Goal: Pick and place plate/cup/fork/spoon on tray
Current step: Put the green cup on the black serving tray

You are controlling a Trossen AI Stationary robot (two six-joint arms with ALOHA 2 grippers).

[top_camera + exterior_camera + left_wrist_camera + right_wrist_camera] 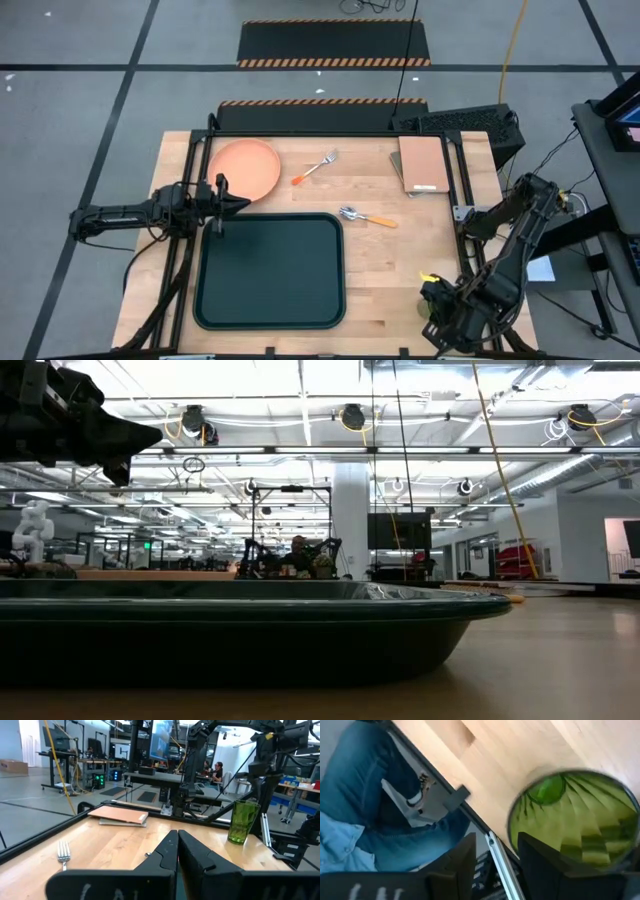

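While the tray (pixel 270 270) is lying bare, we are logging: left gripper (pixel 222 206), jaws pressed together, hovering beside the flat salmon plate (pixel 245 168); right gripper (pixel 495 860), jaws parted, poised over the ribbed translucent cup (pixel 575 815) at the table's near right corner. Risk: a finger clipping the rim, tipping it off the edge.

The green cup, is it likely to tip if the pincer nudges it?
Probably. The cup looks tall, narrow and upright, so a push near the top could topple it. Its ribbed translucent walls suggest light plastic. Once down, it would likely roll.
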